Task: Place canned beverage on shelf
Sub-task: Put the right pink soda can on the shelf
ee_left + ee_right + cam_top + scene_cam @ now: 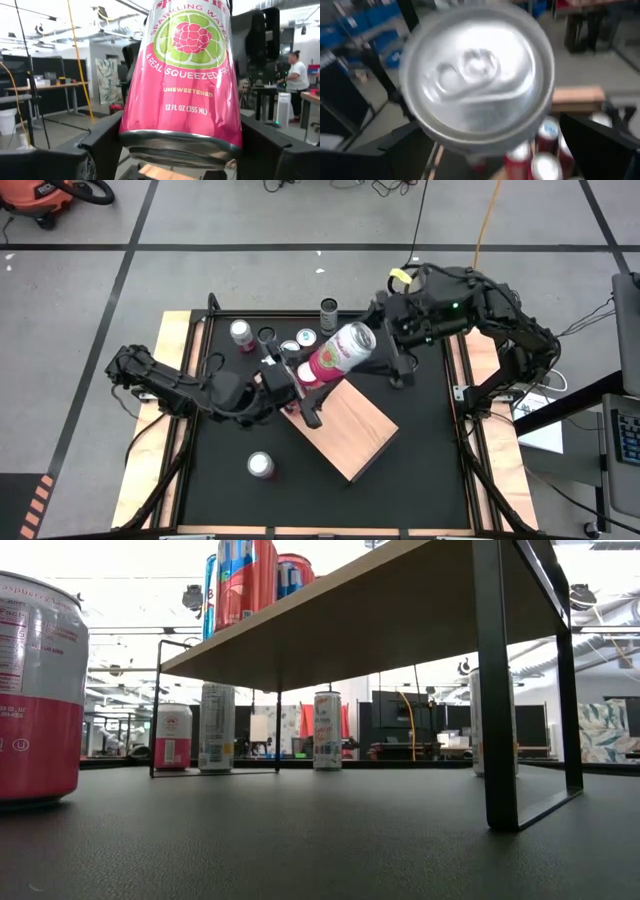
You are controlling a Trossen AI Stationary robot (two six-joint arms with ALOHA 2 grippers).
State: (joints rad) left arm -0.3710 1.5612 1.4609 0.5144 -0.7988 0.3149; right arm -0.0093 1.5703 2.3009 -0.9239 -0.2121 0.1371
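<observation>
A pink sparkling-water can (340, 350) hangs tilted in the air over the far left end of the pale wooden shelf (350, 430). My left gripper (300, 380) is shut on the can's lower end. My right gripper (392, 358) is open just beyond the can's silver top (477, 75). Its fingers (600, 150) stand apart on either side of the top, and no touch shows. Several red and blue cans (303, 340) stand on the shelf's far end and also show in the low view (250, 580). My left gripper pinches the can's lower end, just above the bottom rim (127, 132), between its two fingers (100, 150). The fingers come from the table's left and lie along the can. The can is lifted clear and tilted, its top pointing toward the far right.
A pink can (245, 332) and a grey can (328, 310) stand on the black table behind the shelf. Another pink can (261, 465) stands near the front and shows large in the low view (40, 690). The shelf's black legs (495, 690) stand on the table. A person (298, 75) is in the room beyond.
</observation>
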